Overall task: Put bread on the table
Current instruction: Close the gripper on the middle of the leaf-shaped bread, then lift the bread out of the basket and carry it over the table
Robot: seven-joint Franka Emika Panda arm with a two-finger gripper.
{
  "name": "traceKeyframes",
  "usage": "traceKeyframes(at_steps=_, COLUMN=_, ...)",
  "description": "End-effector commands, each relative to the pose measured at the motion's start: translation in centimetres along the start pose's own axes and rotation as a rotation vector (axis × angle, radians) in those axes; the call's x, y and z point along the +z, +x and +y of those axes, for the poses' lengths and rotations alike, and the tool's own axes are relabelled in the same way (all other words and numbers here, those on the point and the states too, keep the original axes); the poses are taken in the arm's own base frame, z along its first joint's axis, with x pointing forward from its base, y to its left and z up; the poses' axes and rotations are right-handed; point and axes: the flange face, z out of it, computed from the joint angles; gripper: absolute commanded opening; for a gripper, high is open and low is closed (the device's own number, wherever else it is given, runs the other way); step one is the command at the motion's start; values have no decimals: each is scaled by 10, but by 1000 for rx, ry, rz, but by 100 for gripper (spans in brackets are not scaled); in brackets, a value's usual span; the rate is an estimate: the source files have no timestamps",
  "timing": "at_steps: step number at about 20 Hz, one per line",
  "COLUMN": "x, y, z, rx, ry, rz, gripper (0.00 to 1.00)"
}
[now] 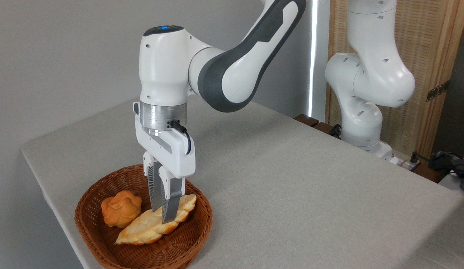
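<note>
The bread (151, 226), a long pale golden braided loaf with pointed ends, lies in the brown wicker basket (194, 235) at the front left of the table (291, 194). My gripper (162, 216) comes straight down onto the loaf's middle, its two fingers (170, 203) pressed against the loaf's sides. The fingers stand close together, shut on the loaf. The loaf still rests on the basket floor, its far end partly hidden behind the fingers.
A small round orange knotted bun (120, 208) sits in the basket just left of the loaf. The arm's white base (360, 123) stands at the back right edge. The basket is close to the table's front left edge.
</note>
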Motion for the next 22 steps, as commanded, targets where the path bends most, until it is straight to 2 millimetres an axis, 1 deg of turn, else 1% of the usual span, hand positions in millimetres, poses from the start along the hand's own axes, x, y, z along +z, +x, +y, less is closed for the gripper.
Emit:
traceKeyframes(at_steps=1, x=0, y=-2, z=-4, rx=14, ry=23, rz=9, gripper=43)
traceKeyframes(at_steps=2, x=0, y=-2, z=-4, rx=16, ry=23, rz=9, gripper=41)
traceKeyframes(at_steps=3, x=-1, y=-3, z=-4, rx=17, ry=23, rz=9, gripper=32)
traceKeyframes(at_steps=4, x=-3, y=-2, z=-4, rx=28, ry=25, rz=11, gripper=29)
traceKeyframes(at_steps=8, x=-9, y=-2, z=-5, rx=29, ry=30, rz=17, gripper=29)
traceKeyframes(at_steps=10, x=-16, y=-1, z=-7, rx=19, ry=33, rz=28, gripper=29)
traceKeyframes(at_steps=11, x=-23, y=1, z=-9, rx=10, ry=40, rz=38, gripper=29)
traceKeyframes(at_steps=12, x=-25, y=1, z=-10, rx=4, ry=41, rz=41, gripper=29)
traceKeyframes(at_steps=16, x=-59, y=1, z=-14, rx=-49, ry=32, rz=92, gripper=29)
traceKeyframes(at_steps=17, x=-64, y=1, z=-14, rx=-52, ry=28, rz=92, gripper=29)
traceKeyframes(at_steps=18, x=-75, y=1, z=-16, rx=-60, ry=19, rz=91, gripper=29)
traceKeyframes(at_steps=21, x=-92, y=-2, z=-14, rx=-66, ry=0, rz=83, gripper=29)
traceKeyframes(at_steps=22, x=-102, y=-4, z=-13, rx=-69, ry=-7, rz=83, gripper=29)
